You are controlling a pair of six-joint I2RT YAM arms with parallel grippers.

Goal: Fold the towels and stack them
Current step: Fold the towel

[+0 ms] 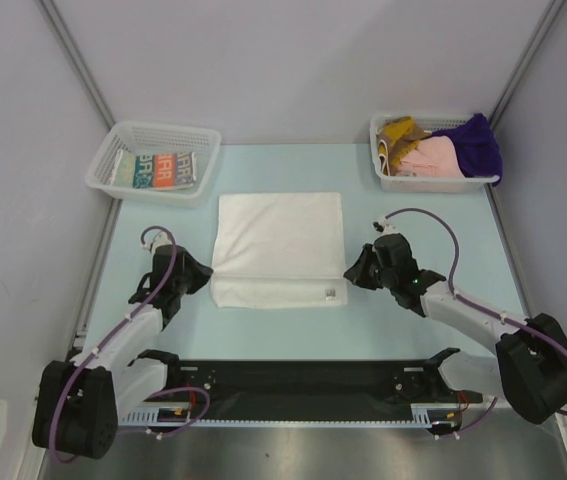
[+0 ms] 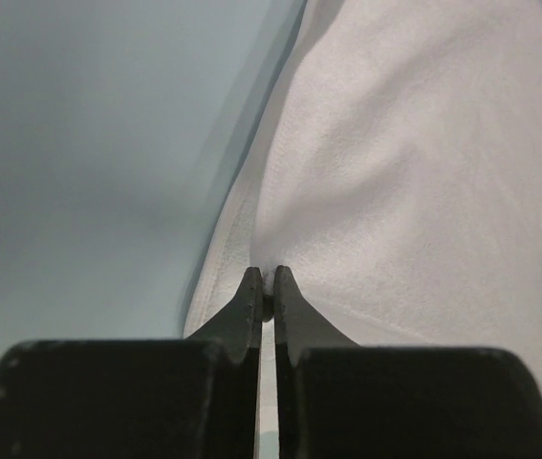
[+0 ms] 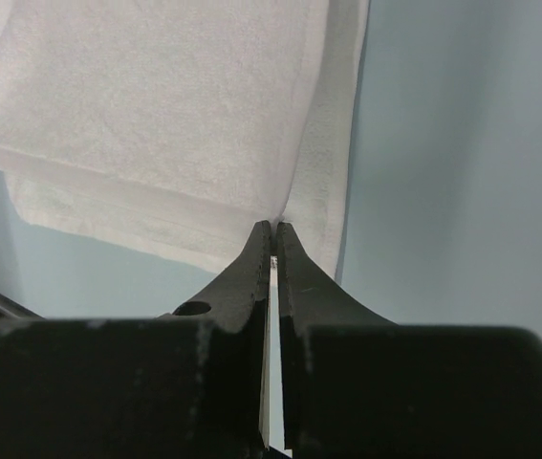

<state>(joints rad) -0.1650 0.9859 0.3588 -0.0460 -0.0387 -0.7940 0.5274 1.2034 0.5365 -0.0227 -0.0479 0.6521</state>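
Observation:
A white towel (image 1: pixel 279 240) lies spread in the middle of the table, its near part doubled so that a strip of the lower layer (image 1: pixel 263 292) shows along the front. My left gripper (image 1: pixel 208 272) is shut on the towel's left edge, and the left wrist view shows cloth (image 2: pixel 395 172) pinched at the gripper's tips (image 2: pixel 264 279). On the towel's right edge my right gripper (image 1: pixel 347 270) is shut too, with cloth (image 3: pixel 156 105) nipped at its tips (image 3: pixel 273 228). A folded orange-teal-white print towel (image 1: pixel 158 168) lies in the left basket. Mustard (image 1: pixel 399 130), pink (image 1: pixel 431 157) and purple (image 1: pixel 475 143) towels are heaped in the right basket.
White mesh baskets stand at the back left (image 1: pixel 103 165) and back right (image 1: pixel 433 183). A black rail (image 1: pixel 303 385) runs along the near edge between the arm bases. Grey walls with metal posts close in the table on three sides.

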